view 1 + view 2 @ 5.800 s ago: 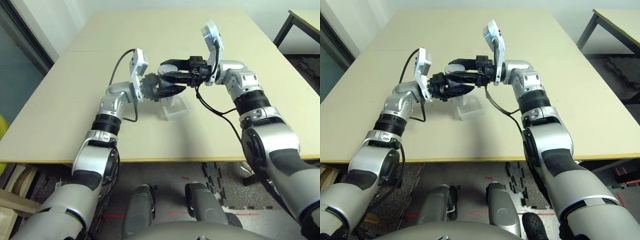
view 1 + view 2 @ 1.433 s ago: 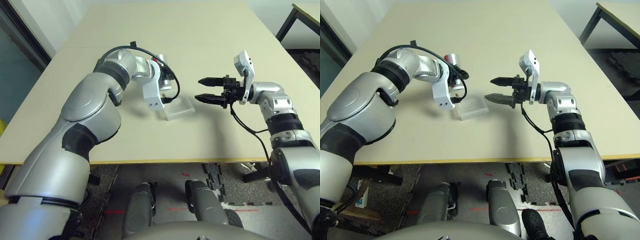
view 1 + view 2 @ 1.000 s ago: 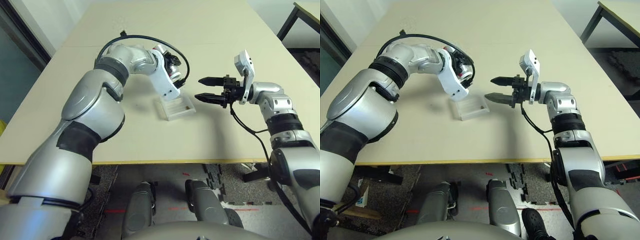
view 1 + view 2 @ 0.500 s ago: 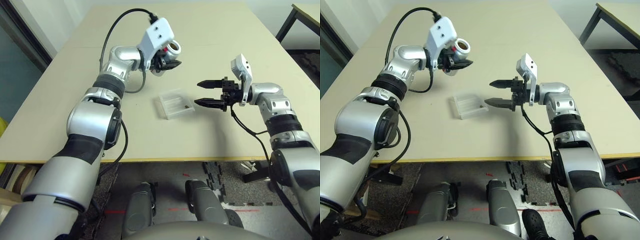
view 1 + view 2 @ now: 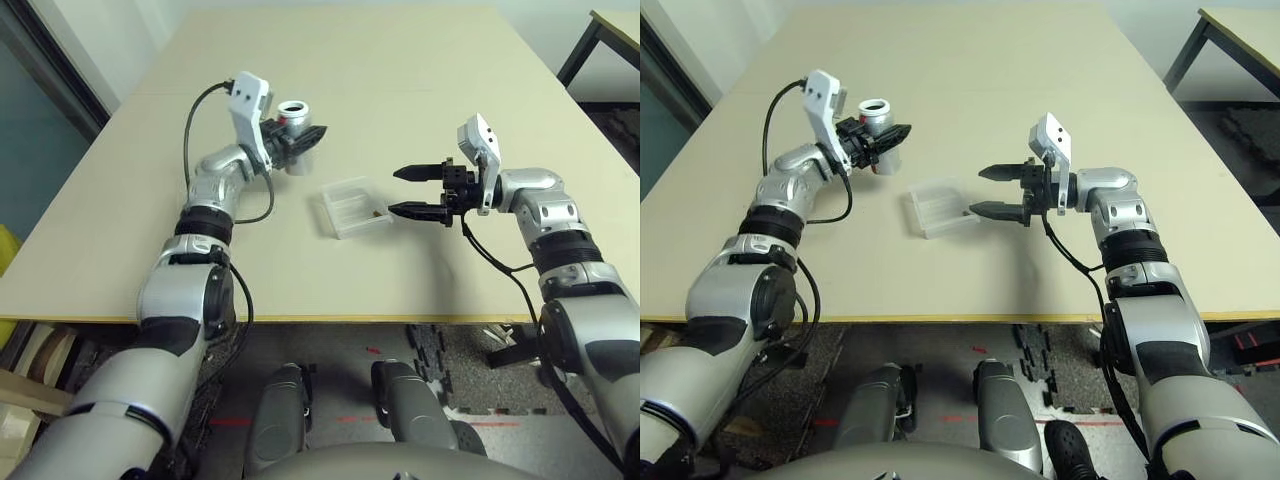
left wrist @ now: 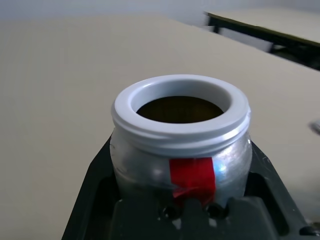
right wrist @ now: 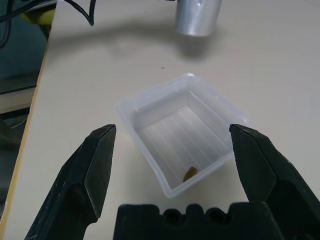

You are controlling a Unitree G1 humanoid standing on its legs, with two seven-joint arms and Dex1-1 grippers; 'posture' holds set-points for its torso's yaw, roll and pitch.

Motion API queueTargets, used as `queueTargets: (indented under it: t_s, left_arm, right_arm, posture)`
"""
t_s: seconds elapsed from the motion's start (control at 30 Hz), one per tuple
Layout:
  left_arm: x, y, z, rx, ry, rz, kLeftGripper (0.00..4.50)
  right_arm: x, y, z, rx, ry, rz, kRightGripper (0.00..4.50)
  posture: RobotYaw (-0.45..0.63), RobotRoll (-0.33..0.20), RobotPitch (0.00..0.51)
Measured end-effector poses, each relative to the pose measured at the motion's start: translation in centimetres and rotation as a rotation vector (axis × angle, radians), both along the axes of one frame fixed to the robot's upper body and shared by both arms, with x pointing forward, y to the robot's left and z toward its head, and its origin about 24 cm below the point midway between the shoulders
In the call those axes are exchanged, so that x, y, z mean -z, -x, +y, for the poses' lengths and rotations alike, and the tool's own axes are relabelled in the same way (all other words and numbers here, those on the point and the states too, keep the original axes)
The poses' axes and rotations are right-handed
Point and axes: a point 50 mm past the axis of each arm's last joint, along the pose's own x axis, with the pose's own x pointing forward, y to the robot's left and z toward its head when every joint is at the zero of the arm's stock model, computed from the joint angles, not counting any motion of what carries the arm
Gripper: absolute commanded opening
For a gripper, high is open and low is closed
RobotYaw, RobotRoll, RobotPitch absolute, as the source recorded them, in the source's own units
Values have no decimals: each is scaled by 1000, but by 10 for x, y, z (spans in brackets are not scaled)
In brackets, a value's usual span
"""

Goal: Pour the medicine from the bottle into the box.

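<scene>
Left gripper [image 5: 300,140] clamps bottle [image 5: 293,122] upright, 10 o'clock of box [image 5: 352,206]; likely light, rigid, slick: grip mid-body. Right gripper [image 5: 418,192] spread, empty. Pill [image 7: 189,173] in box.

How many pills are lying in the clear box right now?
1. A single brownish pill lies inside the box, against the wall nearest the right gripper. The bottle's dark inside could hide more.

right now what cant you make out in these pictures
- Bottle: in the left wrist view its lower body is hidden by the left hand shut around it; the inside is too dark to tell whether any medicine remains.
- Medicine: too small in the head views to tell its shape.
- Right hand, open: whether its lower finger touches the box can't be told from the head views.
</scene>
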Motion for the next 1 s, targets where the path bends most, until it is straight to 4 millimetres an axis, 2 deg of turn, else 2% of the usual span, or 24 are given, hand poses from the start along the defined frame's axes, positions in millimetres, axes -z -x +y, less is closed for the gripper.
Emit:
queueTargets:
  t_s: [0.17, 0.77, 1.0]
  left_arm:
    - [23, 6, 13, -79, -17, 29, 2731]
    - [51, 10, 17, -161, -109, 40, 2731]
    - [53, 11, 17, -162, -145, 15, 2731]
  right_arm:
    - [1, 0, 0, -3, 3, 3, 4500]
    - [3, 0, -3, 3, 14, 15, 4500]
    - [3, 0, -4, 5, 16, 16, 4500]
  posture:
    - [-151, 0, 108]
    - [-170, 0, 120]
    - [-175, 0, 124]
